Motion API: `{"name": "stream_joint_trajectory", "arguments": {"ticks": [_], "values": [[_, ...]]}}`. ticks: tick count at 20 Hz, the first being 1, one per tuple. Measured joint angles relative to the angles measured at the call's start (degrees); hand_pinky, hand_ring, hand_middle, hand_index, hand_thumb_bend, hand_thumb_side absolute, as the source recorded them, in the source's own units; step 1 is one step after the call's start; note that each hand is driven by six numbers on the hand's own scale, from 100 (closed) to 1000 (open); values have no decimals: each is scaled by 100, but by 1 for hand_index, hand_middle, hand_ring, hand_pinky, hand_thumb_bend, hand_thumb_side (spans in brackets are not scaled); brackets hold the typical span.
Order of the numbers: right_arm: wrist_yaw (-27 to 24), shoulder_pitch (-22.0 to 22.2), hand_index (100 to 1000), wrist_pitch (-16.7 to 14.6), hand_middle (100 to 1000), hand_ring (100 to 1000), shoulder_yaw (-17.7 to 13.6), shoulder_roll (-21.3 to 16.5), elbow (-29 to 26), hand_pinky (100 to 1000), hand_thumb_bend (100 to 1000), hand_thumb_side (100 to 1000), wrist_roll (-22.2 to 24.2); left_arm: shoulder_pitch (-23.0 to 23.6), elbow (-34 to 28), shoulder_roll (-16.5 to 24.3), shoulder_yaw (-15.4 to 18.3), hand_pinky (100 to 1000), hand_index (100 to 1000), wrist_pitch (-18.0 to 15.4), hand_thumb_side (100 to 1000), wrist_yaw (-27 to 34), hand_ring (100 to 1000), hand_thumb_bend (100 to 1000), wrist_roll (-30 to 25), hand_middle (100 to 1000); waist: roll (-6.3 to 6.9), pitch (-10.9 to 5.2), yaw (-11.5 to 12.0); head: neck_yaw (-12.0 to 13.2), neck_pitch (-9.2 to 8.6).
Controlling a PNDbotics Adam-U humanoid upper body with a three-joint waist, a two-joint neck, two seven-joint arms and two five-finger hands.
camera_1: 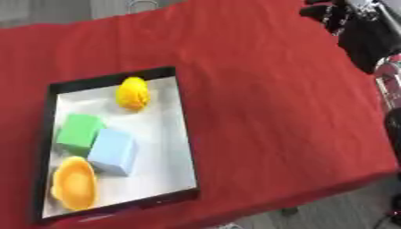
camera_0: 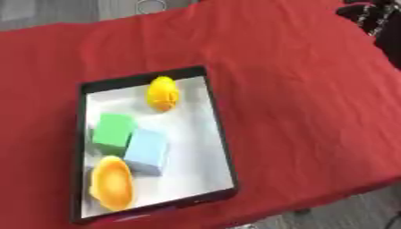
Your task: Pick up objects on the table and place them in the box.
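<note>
A black-rimmed box [camera_0: 223, 138] with a white floor lies on the left half of the red cloth. Inside it, a yellow rounded object [camera_0: 163, 93] sits at the far end. A green cube [camera_0: 114, 129] and a light blue cube [camera_0: 147, 151] stand side by side in the middle, touching. An orange bowl-shaped object [camera_0: 112, 182] lies at the near left corner. My right hand [camera_1: 333, 15] shows dark and blurred at the upper right, raised above the cloth's far right corner and well away from the box. Nothing is seen in it. My left hand is out of view.
The red cloth [camera_0: 305, 98] covers the table, and I see no loose objects on it to the right of the box. The cloth's near edge [camera_1: 329, 190] runs along the bottom right, with grey floor beyond. My right arm [camera_1: 368, 40] hangs over the right edge.
</note>
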Motion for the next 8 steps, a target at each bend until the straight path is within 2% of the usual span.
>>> {"name": "stream_joint_trajectory", "arguments": {"ticks": [3, 8], "values": [[-1, 18, 850, -111, 706, 766, -39, 0, -50, 999, 100, 577, -31, 527, 201, 7, 413, 886, 917, 35, 687, 591, 741, 100, 340, 766, -20, 0, 24, -28, -14], [-4, 21, 855, -316, 722, 783, -86, 4, -112, 1000, 100, 571, -85, 1079, 545, -340, 828, 881, 916, -40, 722, 1272, 735, 100, 426, 767, -203, 6, 64, -64, -44]]}}
